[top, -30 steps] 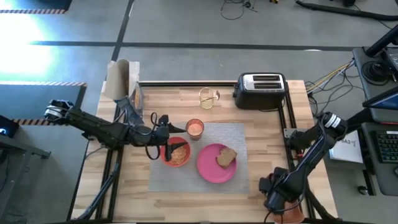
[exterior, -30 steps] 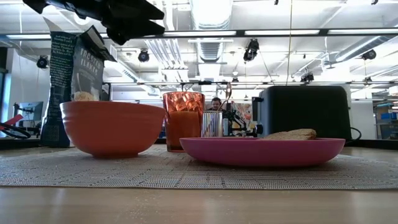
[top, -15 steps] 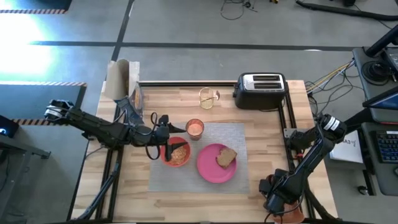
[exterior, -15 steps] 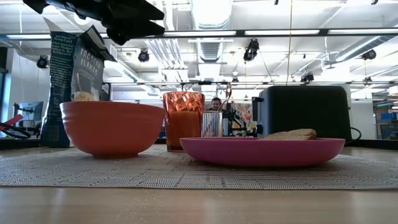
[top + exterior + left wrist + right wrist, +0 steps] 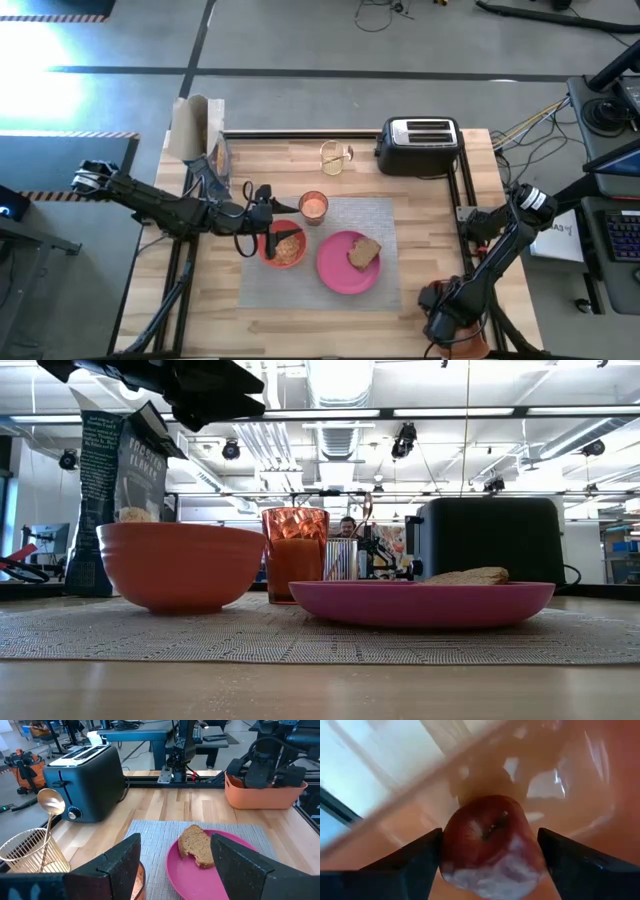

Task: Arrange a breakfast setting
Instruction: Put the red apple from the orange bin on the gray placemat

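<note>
A grey placemat (image 5: 330, 250) carries an orange-red bowl (image 5: 286, 248) of cereal, a glass of orange drink (image 5: 313, 206) and a pink plate (image 5: 340, 270) with a toast slice (image 5: 364, 253). My left gripper (image 5: 268, 238) hovers open and empty over the bowl's back rim; its fingers also show in the left wrist view (image 5: 175, 865). My right gripper (image 5: 490, 855) reaches down into the orange bin (image 5: 262, 795) at the table's near right corner, around a red apple (image 5: 487, 840). A spoon (image 5: 50, 802) stands in a wire holder (image 5: 335, 157). My right gripper has the red apple's two opposite sides (image 5: 451, 845) between its two fingers (image 5: 415, 865), one on each side. The fingers point down into the bin from above. The apple's stem end faces the camera; whether it is lifted off the bin's floor I cannot tell.
A black-and-silver toaster (image 5: 418, 145) stands at the far right, a cereal bag (image 5: 195, 130) at the far left. Bare wood lies near the table's front edge and left of the placemat. People and equipment show in the room beyond.
</note>
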